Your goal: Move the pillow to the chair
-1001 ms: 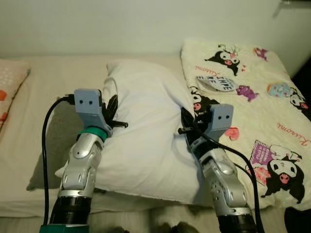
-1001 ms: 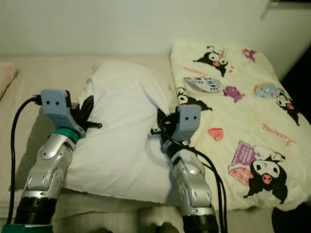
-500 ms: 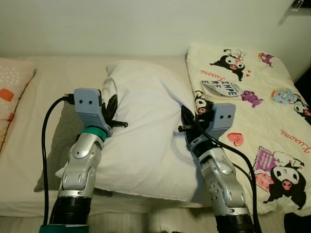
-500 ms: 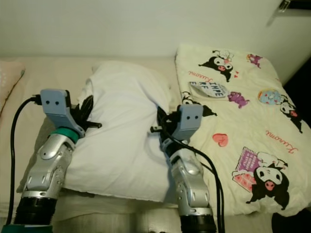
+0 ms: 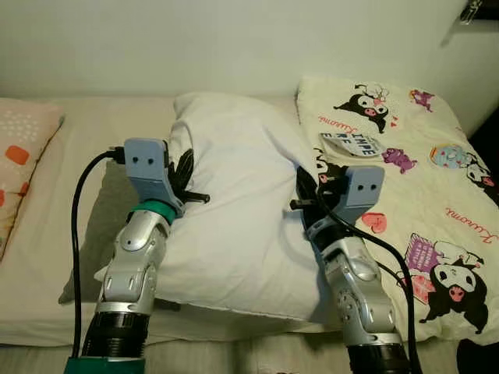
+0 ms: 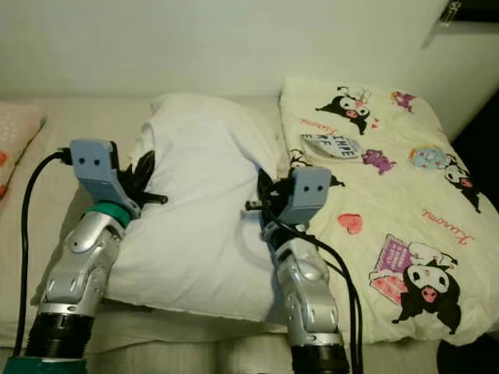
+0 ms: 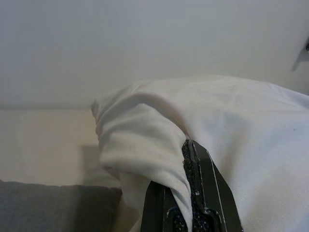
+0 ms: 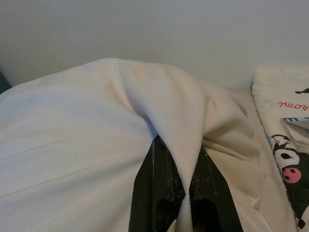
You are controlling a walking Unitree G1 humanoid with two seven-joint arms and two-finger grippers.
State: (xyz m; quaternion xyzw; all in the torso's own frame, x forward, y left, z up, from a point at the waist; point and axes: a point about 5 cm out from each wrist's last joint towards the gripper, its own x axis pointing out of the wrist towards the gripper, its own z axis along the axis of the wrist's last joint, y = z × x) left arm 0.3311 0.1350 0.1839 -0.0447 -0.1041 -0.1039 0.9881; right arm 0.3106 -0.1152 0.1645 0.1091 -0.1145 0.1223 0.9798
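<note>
A large white pillow [image 5: 242,195] is held up between my two arms above the bed. My left gripper [image 5: 181,167] is shut on a fold of its left edge, and the left wrist view has cloth pinched between the black fingers [image 7: 200,193]. On the pillow's right edge my right gripper [image 5: 306,187] is shut, with a ridge of fabric clamped between its fingers [image 8: 159,188]. The pillow's near end hangs down toward the bed's front edge.
A cream blanket with cartoon prints [image 5: 405,179] covers the bed's right side. A grey cushion [image 5: 105,210] lies under the pillow's left side. A spotted pillow [image 5: 23,156] lies at the far left. The wall runs behind the bed.
The pillow has risen a little with both grippers still clamped on it. The camera has shifted, so more of the spotted pillow at the left shows.
</note>
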